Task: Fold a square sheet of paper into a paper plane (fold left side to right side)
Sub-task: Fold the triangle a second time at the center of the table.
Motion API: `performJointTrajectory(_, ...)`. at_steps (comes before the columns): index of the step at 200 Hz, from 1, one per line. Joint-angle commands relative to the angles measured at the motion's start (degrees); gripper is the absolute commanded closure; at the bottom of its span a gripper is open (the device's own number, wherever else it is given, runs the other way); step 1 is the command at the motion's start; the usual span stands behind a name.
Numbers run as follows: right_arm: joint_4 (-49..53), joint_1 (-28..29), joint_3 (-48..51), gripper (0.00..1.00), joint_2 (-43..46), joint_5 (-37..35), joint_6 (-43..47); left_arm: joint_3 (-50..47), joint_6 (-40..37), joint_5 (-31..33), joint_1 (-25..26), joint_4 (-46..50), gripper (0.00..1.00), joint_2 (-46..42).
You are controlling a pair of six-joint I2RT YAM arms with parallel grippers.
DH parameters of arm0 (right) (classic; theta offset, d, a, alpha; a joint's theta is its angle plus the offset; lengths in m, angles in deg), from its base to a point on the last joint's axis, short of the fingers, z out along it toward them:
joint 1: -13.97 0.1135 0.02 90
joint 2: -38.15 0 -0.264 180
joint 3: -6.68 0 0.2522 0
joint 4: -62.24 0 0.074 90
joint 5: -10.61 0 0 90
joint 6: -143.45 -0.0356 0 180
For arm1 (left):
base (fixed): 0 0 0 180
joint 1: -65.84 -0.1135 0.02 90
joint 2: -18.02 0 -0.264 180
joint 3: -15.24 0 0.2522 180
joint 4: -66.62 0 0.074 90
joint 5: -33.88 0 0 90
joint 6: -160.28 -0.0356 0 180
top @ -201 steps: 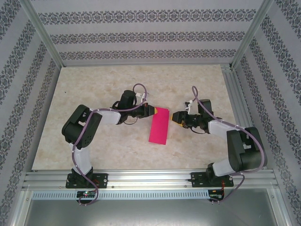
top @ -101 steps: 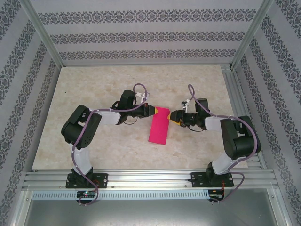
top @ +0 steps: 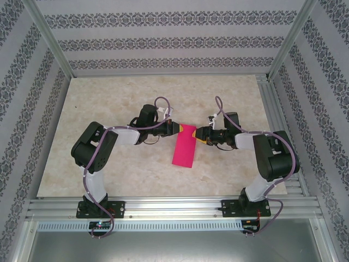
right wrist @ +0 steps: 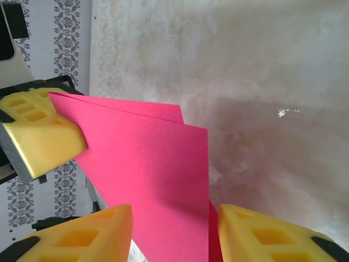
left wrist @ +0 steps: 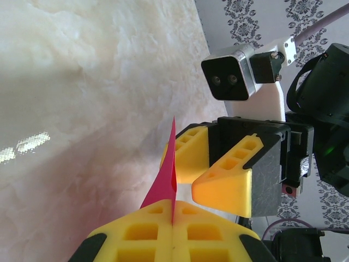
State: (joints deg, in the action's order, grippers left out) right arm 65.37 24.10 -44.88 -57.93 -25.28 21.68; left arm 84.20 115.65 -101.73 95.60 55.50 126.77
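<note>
Sheet of paper: I am looking at the sheet of paper [top: 184, 145], bright magenta-pink, as a narrow rectangle just right of the middle of the top view, its long side slanting slightly from upper right to lower left.
Layers: in the right wrist view the sheet [right wrist: 147, 180] is showing two layers, their edges slightly offset at the top.
Edge-on: in the left wrist view it [left wrist: 169, 177] is rising as a thin pink sliver.
Left gripper: the left gripper [top: 177, 129] is pinching the sheet's upper left corner, jaws closed tight on it [left wrist: 173, 218].
Right gripper: the right gripper [top: 200, 135] is reaching the sheet's upper right edge with jaws standing apart, the paper lying between them [right wrist: 174, 234] and gripped by neither.
Surface: I am working over a pale, marbled beige table [top: 109, 103].
Room: grey-patterned striped walls [top: 163, 41] are enclosing it, with an aluminium rail [top: 174, 207] crossing the bottom.
</note>
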Motion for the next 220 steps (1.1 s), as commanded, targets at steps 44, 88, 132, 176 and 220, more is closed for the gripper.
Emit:
performJointTrajectory(44, 4.7, 0.4, -1.6, 0.61, 3.3, -0.4, 3.7, 0.5, -0.5, 1.1, 0.6, 0.0, 1.00, 0.0)
performJointTrajectory(88, 5.4, 0.4, -1.6, 0.64, 4.3, 0.0, 3.9, 0.5, -0.4, 1.4, 0.6, 0.3, 1.00, 0.3)
performJointTrajectory(132, 4.5, 0.8, -0.7, 0.63, 3.9, 0.5, 4.2, 0.1, 1.6, 2.0, 0.6, -1.3, 1.00, 0.9)
performJointTrajectory(176, 0.3, 1.4, 0.8, 0.62, 2.1, 1.4, 3.2, -0.3, 5.3, 1.7, 0.6, -5.5, 1.00, 2.9)
performJointTrajectory(220, -0.5, 2.5, 0.1, 0.61, -1.1, 1.0, 3.7, -0.4, 7.1, 1.8, 0.6, -6.9, 1.00, 4.4)
